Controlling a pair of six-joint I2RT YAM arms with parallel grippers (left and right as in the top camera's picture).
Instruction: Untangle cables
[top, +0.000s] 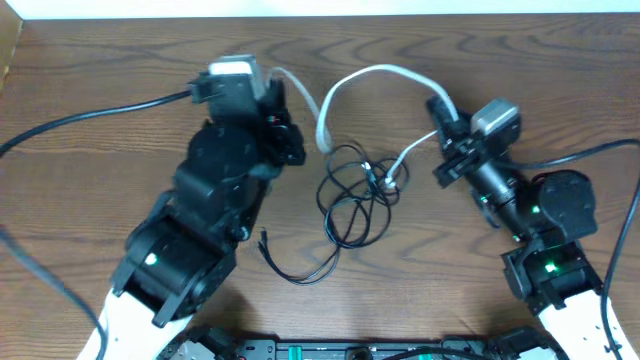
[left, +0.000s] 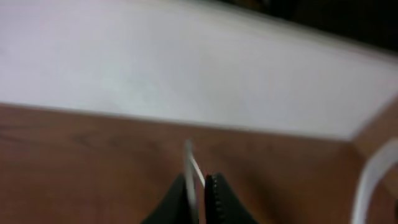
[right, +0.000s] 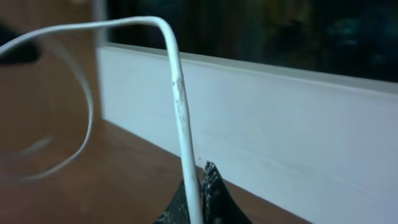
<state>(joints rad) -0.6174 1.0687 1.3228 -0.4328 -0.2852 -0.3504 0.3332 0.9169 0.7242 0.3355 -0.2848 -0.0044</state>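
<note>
Overhead, my left hand (top: 272, 85) loosely holds and my right hand (top: 443, 112) pinches the white cable (top: 375, 72), which arcs between them toward the far edge of the worktop (top: 100, 60). One run of it drops back into the black cables (top: 350, 195), heaped in a tangle at the middle. A looser black cord (top: 300, 268) lies closer to the near edge. Both forearms reach in from the near corners, hands angled toward the far edge. My worry is that if I spread the hands, the white run may cinch the black tangle tighter or drag the whole heap along.

Left wrist: my fingers (left: 219, 198) are slightly open around the thin white cable (left: 194, 167), tips aimed low at the far edge and the wall (left: 186, 68) beyond. So little cord is held that a hard tug could slip it out.

Right wrist: that hand (right: 200, 186) is clamped on the cable (right: 177, 81). The cable rises steeply, then bends over sharply, and a harder pull may kink it there.
</note>
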